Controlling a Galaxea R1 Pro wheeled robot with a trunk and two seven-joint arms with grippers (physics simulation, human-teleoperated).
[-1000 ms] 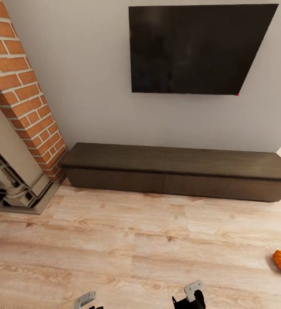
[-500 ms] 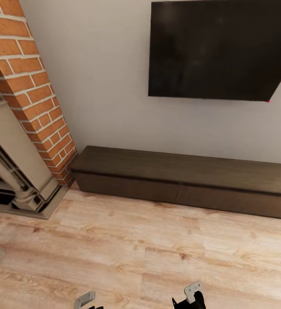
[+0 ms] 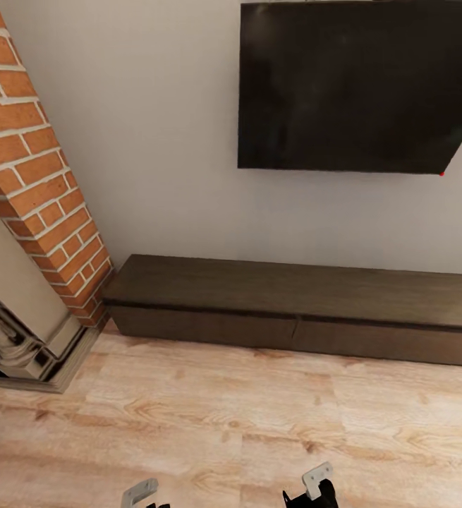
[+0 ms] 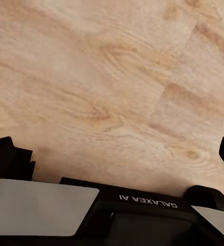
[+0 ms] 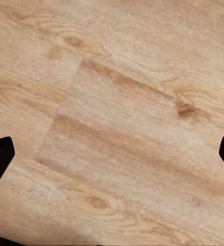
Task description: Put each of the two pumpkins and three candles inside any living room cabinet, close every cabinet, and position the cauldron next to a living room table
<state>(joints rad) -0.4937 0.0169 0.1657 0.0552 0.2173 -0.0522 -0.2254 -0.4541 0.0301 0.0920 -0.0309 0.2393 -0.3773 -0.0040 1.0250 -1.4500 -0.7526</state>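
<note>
- A long, low dark-brown cabinet [image 3: 294, 310] is seen in the head view, set against a pale grey wall [image 3: 160, 141], with its flat top bare.
- Two wide drawer fronts are made out along the cabinet face, split by a thin vertical seam near the middle; both are flush with the front, so the cabinet is recorded as closed.
- A black wall-mounted screen [image 3: 354, 85] is observed above the cabinet, well apart from its top.
- A red-brick chimney column [image 3: 37, 183] is noted to the left of the cabinet, its base just beside the cabinet's left end; a beige stone fireplace surround [image 3: 19, 317] is seen below and left of the bricks.
- Light wood plank floor [image 3: 245, 423] is recorded in front of the cabinet.
- The left gripper [image 3: 140, 492] and the right gripper [image 3: 314, 485] are caught at the lower edge of the head view, low over the floor and well apart from the cabinet.
- Left wrist view: bare floor planks are seen beyond the robot's own base marked GALAXEA AI; dark finger tips sit at both edges of the picture, so the jaws are judged spread wide with nothing between them.
- Right wrist view: floor planks are seen, with dark finger tips at both edges; the jaws are likewise judged spread wide and empty.
</note>
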